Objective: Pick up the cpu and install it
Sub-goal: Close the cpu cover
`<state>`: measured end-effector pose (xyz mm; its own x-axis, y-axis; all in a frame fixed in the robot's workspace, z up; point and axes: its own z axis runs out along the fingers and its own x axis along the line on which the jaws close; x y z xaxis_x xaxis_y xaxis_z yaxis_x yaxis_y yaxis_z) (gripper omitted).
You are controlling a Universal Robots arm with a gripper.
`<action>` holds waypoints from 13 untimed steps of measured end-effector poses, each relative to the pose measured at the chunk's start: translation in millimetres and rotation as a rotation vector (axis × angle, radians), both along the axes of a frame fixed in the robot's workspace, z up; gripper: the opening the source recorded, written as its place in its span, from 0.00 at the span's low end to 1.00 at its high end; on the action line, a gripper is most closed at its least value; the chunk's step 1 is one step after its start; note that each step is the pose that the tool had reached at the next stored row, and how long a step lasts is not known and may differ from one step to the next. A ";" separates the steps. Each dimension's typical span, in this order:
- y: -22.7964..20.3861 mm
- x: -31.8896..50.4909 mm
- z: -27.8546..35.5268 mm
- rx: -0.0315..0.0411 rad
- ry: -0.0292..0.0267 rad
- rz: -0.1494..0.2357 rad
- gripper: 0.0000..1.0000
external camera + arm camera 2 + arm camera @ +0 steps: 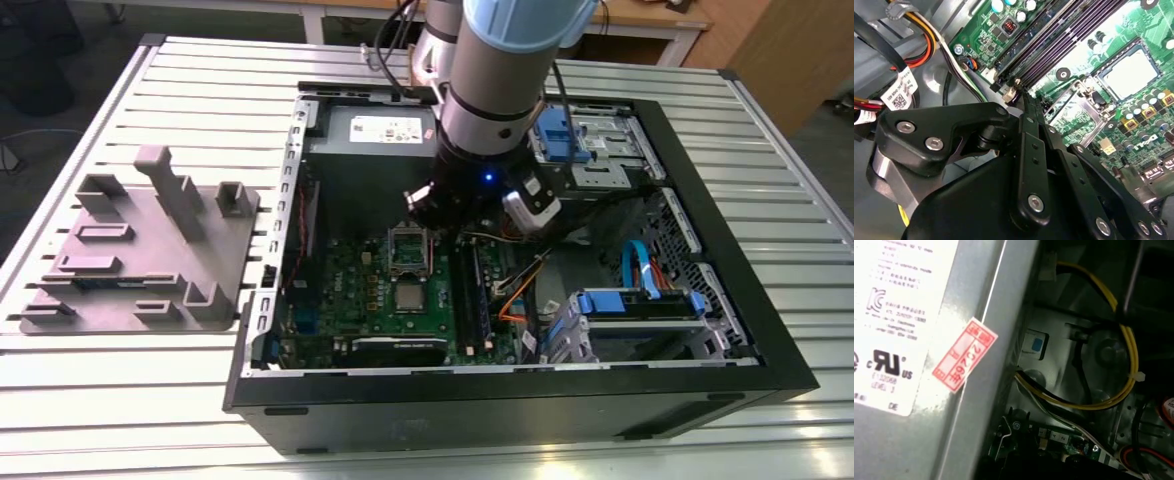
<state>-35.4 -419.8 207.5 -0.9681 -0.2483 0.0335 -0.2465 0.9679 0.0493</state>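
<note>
The cpu [410, 294] lies flat in its socket on the green motherboard [354, 300], just beside the socket's open metal cover [407, 248], on the side of the cover away from the grey power supply box [367, 130]. Its pale silver top faces up and nothing lies on it.

The gripper [1024, 100] hangs above the board near the socket, on the socket's memory-slot [1064, 45] side, and stands apart from the chip. It is closed; nothing can be seen held in it. The cpu is in its socket, so the pick-up looks done.

A grey plastic tray [134, 250] sits on the slatted tabletop [160, 100], well apart from the socket and outside the computer case [787, 370].

The chip is probably very light, stiff and thin. Its smooth metal lid likely gives little friction, and its underside contacts are easy to damage. The safest hold seems to be on two opposite edges, kept level. Lying flat in its socket, it offers little height to catch, so a slanted or hard pinch could make it slip or scrape the socket.
</note>
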 end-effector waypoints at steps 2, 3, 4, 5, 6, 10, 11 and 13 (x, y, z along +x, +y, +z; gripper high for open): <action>1.3 -0.6 -0.7 0.0011 -0.0004 0.002 0.10; 1.9 -0.9 -1.0 0.0015 -0.0005 0.003 0.10; 2.5 -1.2 -1.4 0.0020 -0.0006 0.004 0.10; 3.0 -1.6 -1.7 0.0025 -0.0008 0.004 0.10; 3.5 -1.8 -1.9 0.0028 -0.0008 0.005 0.10; 5.8 -2.8 -3.3 0.0054 -0.0012 0.008 0.10; 6.3 -3.1 -3.7 0.0062 -0.0014 0.009 0.10; 7.0 -3.8 -4.4 0.0068 -0.0016 0.011 0.10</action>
<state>-39.2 -412.8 203.1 -0.9653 -0.2595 0.0302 -0.2576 0.9647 0.0555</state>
